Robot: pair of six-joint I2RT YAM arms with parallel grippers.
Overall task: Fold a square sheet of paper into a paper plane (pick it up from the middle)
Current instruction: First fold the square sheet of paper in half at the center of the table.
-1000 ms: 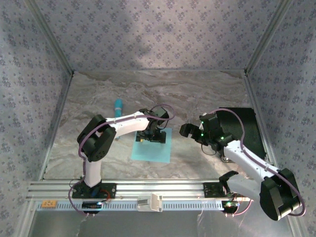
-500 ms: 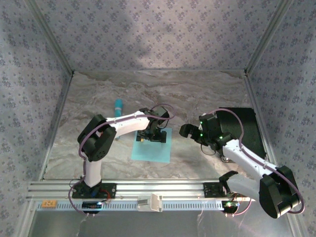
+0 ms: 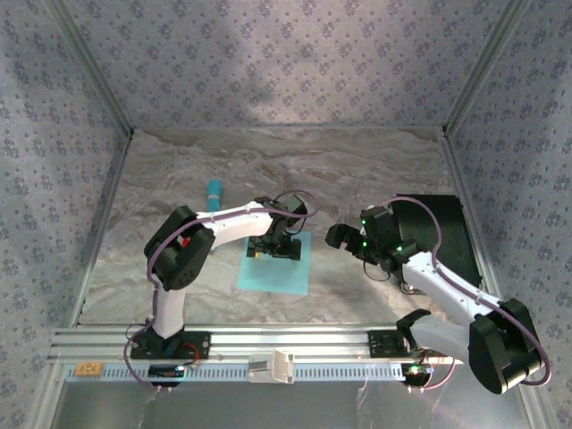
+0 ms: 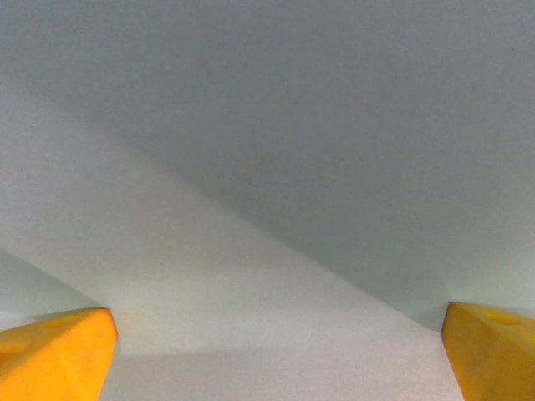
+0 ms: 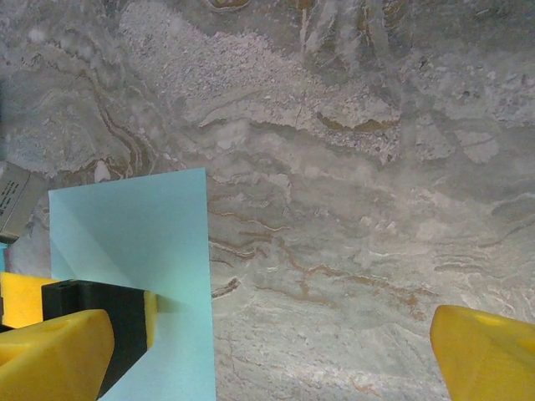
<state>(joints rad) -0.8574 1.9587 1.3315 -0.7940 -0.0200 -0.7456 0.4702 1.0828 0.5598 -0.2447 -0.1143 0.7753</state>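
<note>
The square sheet of paper point(image 3: 273, 268), light cyan, lies flat on the marble table in front of the left arm. My left gripper point(image 3: 275, 247) points down over the sheet's far half, open, with its yellow fingertips point(image 4: 54, 355) wide apart just above the paper point(image 4: 267, 167). My right gripper point(image 3: 343, 236) hovers open to the right of the sheet, with bare table between its fingertips point(image 5: 489, 355). In the right wrist view the sheet point(image 5: 142, 234) shows its right edge, and the left gripper's black and yellow finger point(image 5: 100, 317) stands on it. The paper plane is out of view.
A slim turquoise pen-like stick point(image 3: 214, 191) lies behind the left arm. A black mat point(image 3: 442, 234) covers the table's right side under the right arm. Patterned walls close in the table point(image 3: 357, 170) on three sides.
The left arm's elbow has shifted slightly to the right. Both grippers stay open and have hardly moved.
</note>
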